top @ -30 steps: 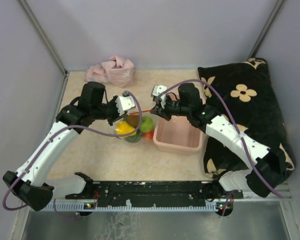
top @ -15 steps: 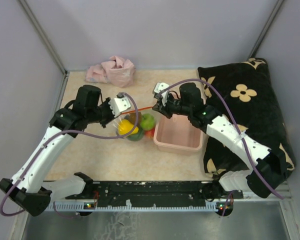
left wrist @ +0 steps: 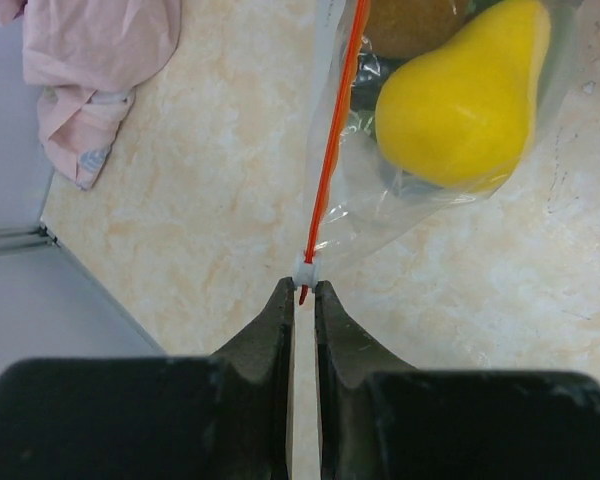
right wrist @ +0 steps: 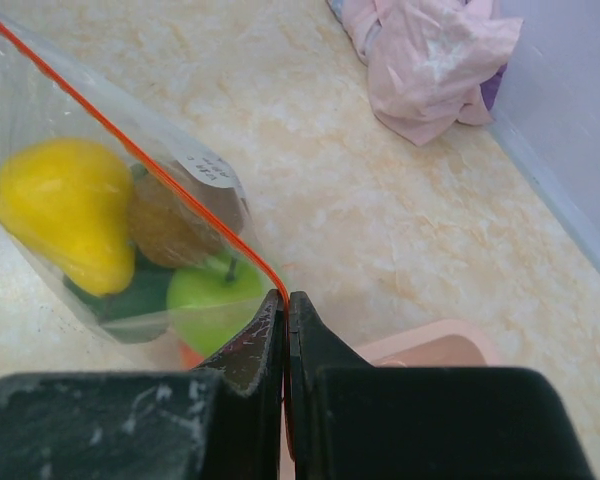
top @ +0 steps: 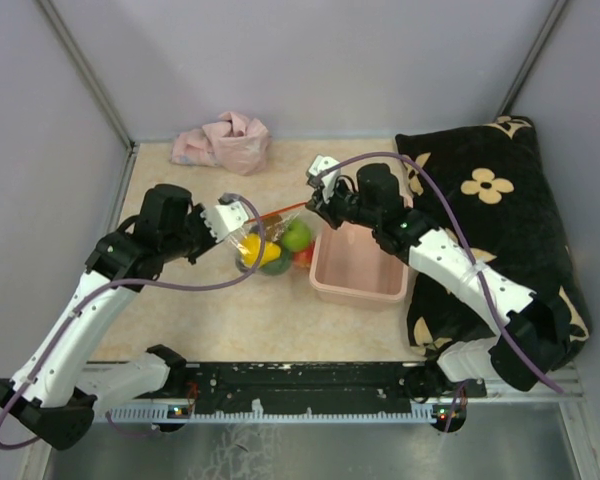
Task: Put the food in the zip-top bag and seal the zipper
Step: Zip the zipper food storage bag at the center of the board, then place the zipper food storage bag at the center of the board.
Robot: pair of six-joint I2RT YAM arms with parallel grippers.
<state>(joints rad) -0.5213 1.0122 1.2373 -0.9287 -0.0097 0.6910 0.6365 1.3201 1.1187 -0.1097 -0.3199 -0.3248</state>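
The clear zip-top bag (top: 270, 245) hangs by its zipper between my grippers with the food inside: a yellow pear (left wrist: 465, 100), a brown kiwi (right wrist: 175, 225), a green apple (right wrist: 215, 300) and darker pieces. The red-orange zipper (left wrist: 332, 150) runs taut along its top edge, also in the right wrist view (right wrist: 130, 150). My left gripper (left wrist: 304, 292) is shut on the white slider (left wrist: 307, 270) at the zipper's left end. My right gripper (right wrist: 285, 297) is shut on the zipper's right end. In the top view the left gripper (top: 225, 215) and right gripper (top: 315, 195) hold opposite ends.
A pink plastic tub (top: 355, 290) stands just right of the bag, under the right arm. A pink cloth (top: 225, 140) lies at the back. A black flowered pillow (top: 500, 220) fills the right side. Grey walls enclose the table.
My left gripper has drawn leftward along the zipper, away from the right gripper, to the bag's left end. The right gripper has stayed almost in place, holding its end.
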